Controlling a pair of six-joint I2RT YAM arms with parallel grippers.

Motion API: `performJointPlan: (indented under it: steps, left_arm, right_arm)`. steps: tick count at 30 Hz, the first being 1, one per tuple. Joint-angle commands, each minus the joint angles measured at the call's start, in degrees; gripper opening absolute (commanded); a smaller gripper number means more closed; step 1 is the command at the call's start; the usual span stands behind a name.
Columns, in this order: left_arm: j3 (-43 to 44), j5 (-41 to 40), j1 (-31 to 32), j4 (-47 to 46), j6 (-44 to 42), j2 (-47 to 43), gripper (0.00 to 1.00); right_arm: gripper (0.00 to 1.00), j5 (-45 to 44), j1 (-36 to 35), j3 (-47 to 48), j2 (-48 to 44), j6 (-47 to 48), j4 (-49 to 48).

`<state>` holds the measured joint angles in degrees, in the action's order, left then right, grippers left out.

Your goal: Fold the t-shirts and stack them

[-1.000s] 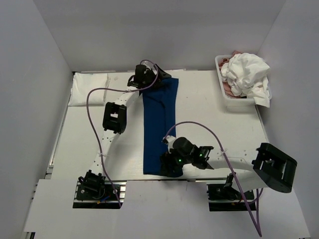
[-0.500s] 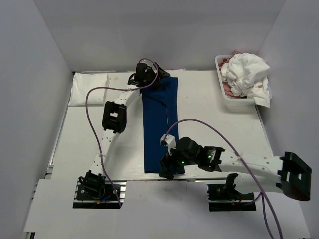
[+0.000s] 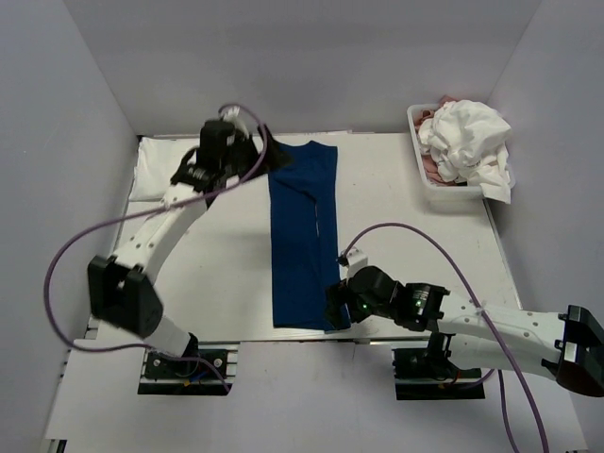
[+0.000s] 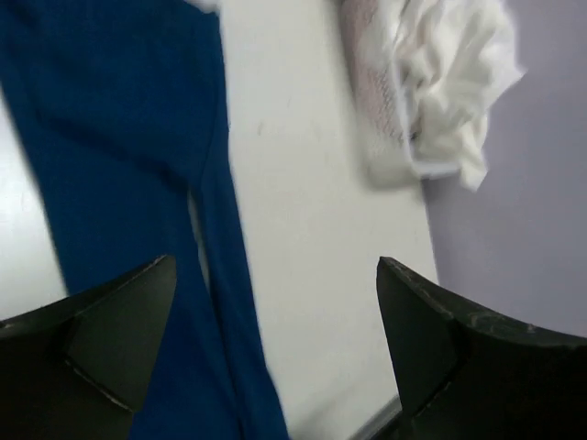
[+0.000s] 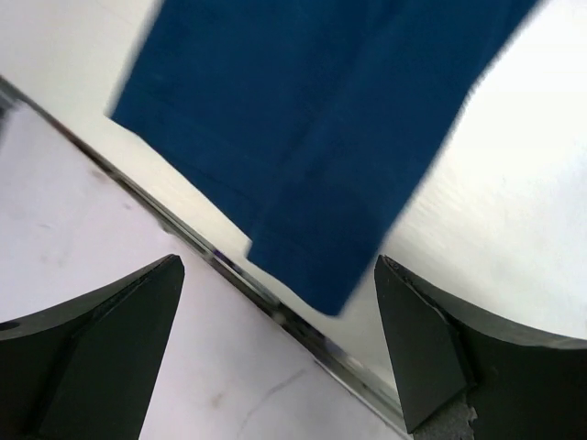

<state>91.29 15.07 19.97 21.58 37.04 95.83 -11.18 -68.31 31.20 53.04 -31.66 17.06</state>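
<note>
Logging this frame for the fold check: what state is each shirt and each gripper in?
Navy shirt: folded into a long strip, flat on the table.
White shirt: crumpled, heaped in the basket.
Pink shirt: crumpled, under the white one.
White cloth, far left: flat, apparently folded.
Left gripper: open, empty.
Right gripper: open, empty.

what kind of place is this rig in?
Looks like a lab robot cell, not a home: a white table boxed in by plain grey panels, left arm and right arm bolted at its near edge, a navy t-shirt laid flat, a basket of crumpled shirts.
</note>
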Motion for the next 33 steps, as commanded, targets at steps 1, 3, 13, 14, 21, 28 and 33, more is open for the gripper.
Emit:
performJointPlan:
  steps: [1, 3, 13, 14, 21, 28, 33]
  left_arm:
    - [-23.2, -2.33, 2.09, 3.41, 2.68, -9.14, 1.0]
    - [-37.15, 1.08, 4.46, -0.04, 6.18, -18.95, 1.0]
    - [-55.25, 1.63, 13.16, 14.17, 6.82, -34.22, 1.0]
    - [-56.12, 2.67, 14.13, 14.19, 6.04, -33.52, 0.98]
    - [-62.1, 9.8, 19.57, 7.87, 5.41, -26.5, 0.8]
    - [-62.11, 9.28, 23.8, 3.38, 6.64, -22.71, 0.69]
    - [-60.09, 7.96, 25.47, 3.38, 6.65, -18.67, 0.33]
  right_arm:
    - [0.9, -1.84, 0.37, -1.14, -0.3, -6.22, 6.06]
    - [0.9, 2.19, 0.46, -2.71, -1.0, -5.7, 5.18]
    - [0.85, 7.75, 0.9, -8.52, -0.82, -8.33, 1.41]
    - [0.85, 7.4, 1.08, -8.87, -0.83, -8.33, 0.35]
    - [0.82, 5.82, 1.43, -10.37, -0.13, -10.35, -1.68]
    - [0.65, 3.27, 2.13, -11.69, 0.49, -11.06, -5.37]
    - [0.51, 4.41, 2.75, -12.04, 3.03, -10.7, -7.48]
